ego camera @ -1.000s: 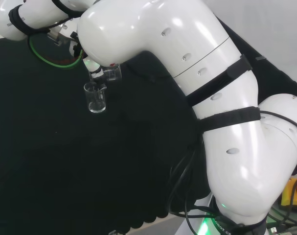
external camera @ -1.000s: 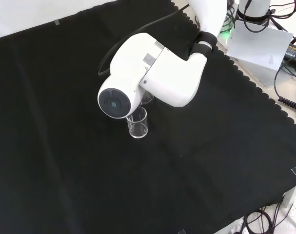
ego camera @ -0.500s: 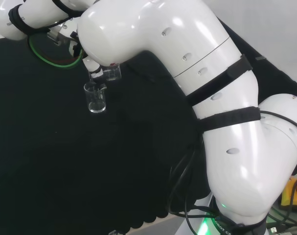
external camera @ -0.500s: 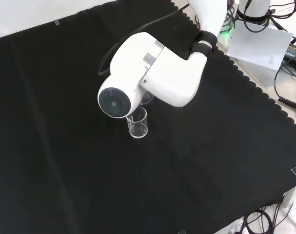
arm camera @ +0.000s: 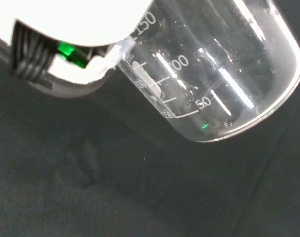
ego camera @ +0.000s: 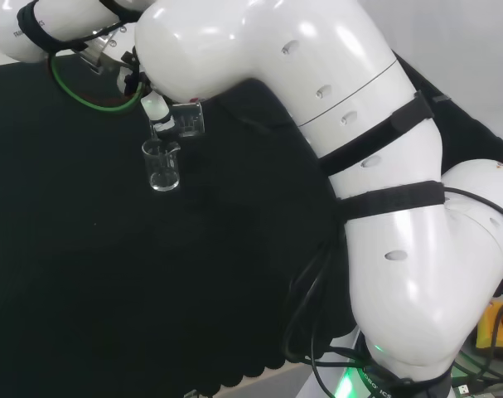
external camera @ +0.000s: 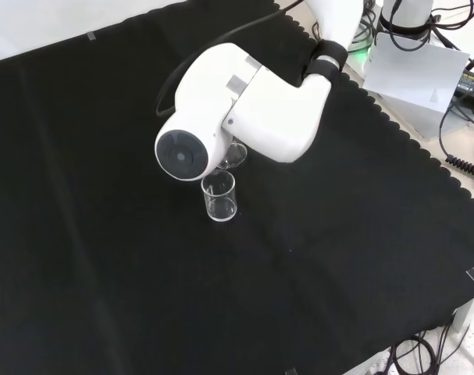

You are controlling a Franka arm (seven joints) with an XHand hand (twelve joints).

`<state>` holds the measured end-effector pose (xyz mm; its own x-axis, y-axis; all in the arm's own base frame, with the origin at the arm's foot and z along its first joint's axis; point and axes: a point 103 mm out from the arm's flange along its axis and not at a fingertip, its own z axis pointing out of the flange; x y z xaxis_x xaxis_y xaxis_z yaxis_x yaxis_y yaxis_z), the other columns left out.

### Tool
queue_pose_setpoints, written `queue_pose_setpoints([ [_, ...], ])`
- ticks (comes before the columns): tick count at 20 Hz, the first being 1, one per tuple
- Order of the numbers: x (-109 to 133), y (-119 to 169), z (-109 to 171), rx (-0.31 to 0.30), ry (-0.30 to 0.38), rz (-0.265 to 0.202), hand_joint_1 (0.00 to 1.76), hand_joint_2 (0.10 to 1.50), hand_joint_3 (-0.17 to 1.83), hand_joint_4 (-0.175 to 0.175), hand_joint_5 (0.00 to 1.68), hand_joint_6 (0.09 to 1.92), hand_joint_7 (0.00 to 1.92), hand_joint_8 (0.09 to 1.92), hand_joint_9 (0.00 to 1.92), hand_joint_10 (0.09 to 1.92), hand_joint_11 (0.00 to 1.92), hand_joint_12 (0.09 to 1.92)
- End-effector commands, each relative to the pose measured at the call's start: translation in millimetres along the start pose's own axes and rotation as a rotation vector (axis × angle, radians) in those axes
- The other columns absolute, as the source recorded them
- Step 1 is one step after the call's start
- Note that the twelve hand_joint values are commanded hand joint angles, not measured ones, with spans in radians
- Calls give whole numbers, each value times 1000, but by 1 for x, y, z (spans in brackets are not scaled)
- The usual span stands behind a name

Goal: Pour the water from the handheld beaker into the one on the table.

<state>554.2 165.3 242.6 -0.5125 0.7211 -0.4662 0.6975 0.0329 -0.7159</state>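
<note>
In the head view the hand (ego camera: 156, 110) holds the handheld beaker (ego camera: 187, 121) tipped on its side, its mouth just above the table beaker (ego camera: 162, 166) standing below the hand, so I judge the pouring is underway or nearly finished.

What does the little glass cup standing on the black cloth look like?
The beaker on the table is a small clear glass cup with straight sides and an open top, standing upright on the black cloth. Whether water is inside cannot be told. The handheld beaker hangs tilted just above its rim, under the arm's white link.
</note>
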Motion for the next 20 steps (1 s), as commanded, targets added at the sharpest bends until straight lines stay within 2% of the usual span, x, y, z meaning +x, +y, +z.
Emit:
queue_pose_setpoints([
  [1,-7,-3,5,-73,67,-27,1301,533,887,-31,1200,832,1388,669,1410,434,1169,861],
  [7,-16,-4,13,-114,118,-46,1300,533,886,-27,1201,832,1386,671,1407,435,1168,861],
  [20,-28,-7,25,-256,230,-98,1300,534,885,-24,1201,833,1385,672,1403,437,1162,860],
])
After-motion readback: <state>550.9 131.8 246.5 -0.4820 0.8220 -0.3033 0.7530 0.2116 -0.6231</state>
